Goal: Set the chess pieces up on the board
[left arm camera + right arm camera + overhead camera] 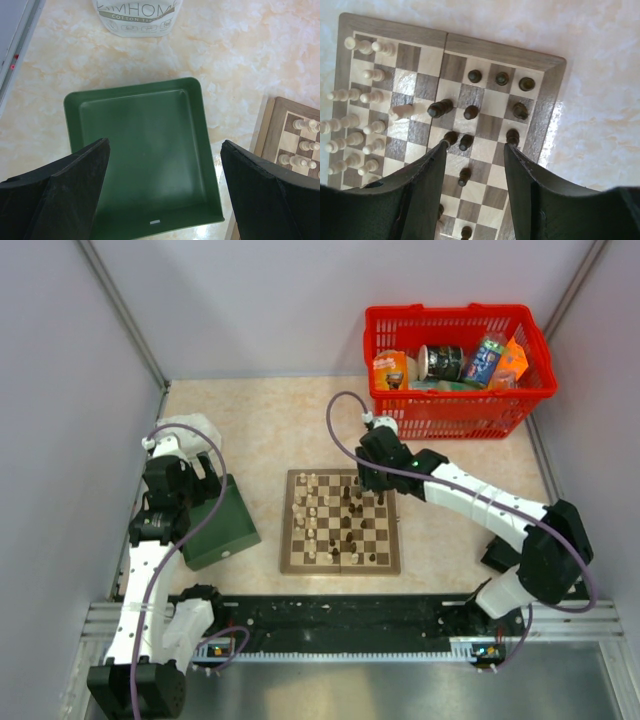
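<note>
The board (340, 564) lies in the middle of the table. Cream-white chess pieces (310, 512) fill its left side and dark brown ones (356, 523) are scattered over the right half. My right gripper (476, 145) hovers over the board's far right part, open, with nothing between its fingers. Dark pieces (465, 142) stand on the squares beneath it, and one dark piece (512, 135) sits just beyond the right fingertip. White pieces (351, 121) line the left of that view. My left gripper (165, 145) hangs wide open and empty above the dark green box (140, 145).
A red basket (455, 400) with cans and packets stands at the back right. The green box (222, 528) sits left of the board, whose edge (270, 135) shows beside it. A white printed bag (137, 17) lies beyond the box. Walls close both sides.
</note>
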